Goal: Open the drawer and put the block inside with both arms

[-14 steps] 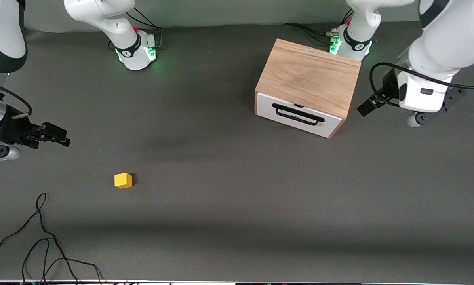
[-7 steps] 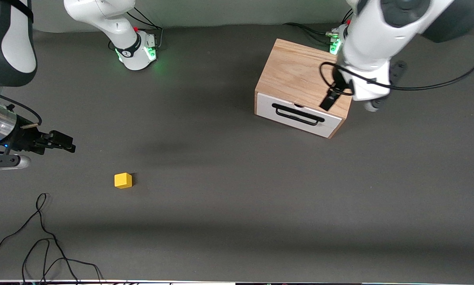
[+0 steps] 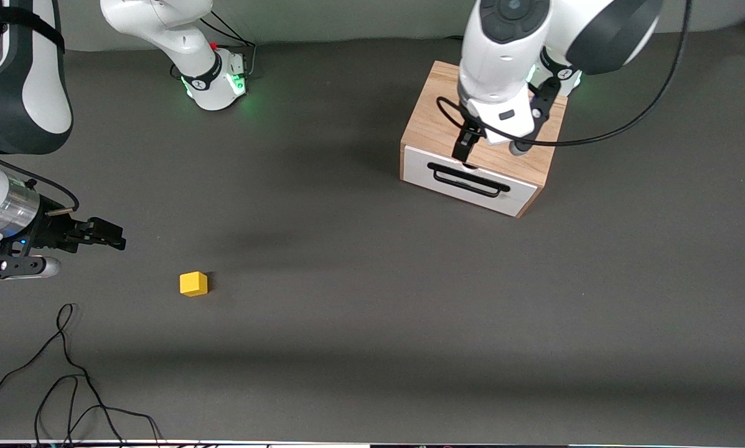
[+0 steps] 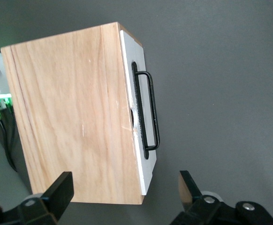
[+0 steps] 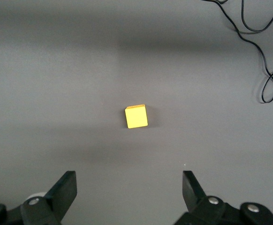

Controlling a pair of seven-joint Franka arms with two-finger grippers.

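The yellow block [image 3: 193, 283] lies on the grey table toward the right arm's end; it also shows in the right wrist view [image 5: 136, 116]. My right gripper [image 3: 107, 235] hovers high above the table, open and empty [image 5: 128, 183]. The drawer [image 3: 419, 165] is shut in the oak cabinet [image 3: 434, 118], its black handle [image 3: 468, 182] facing the front camera. My left gripper [image 3: 465, 146] hangs over the cabinet's front edge above the handle. In the left wrist view it stands open [image 4: 124, 185] with nothing between its fingers, looking down on the drawer's white front [image 4: 146, 164] and its handle [image 4: 153, 108].
Loose black cables [image 3: 67, 373] lie on the table near the front camera at the right arm's end, also seen as cables [image 5: 263, 47] in the right wrist view. Both arm bases [image 3: 213, 81] stand along the table's back edge.
The left arm has swung in from its end of the table to over the cabinet's front edge. The right gripper has crept closer to the block. Block and drawer are unmoved.
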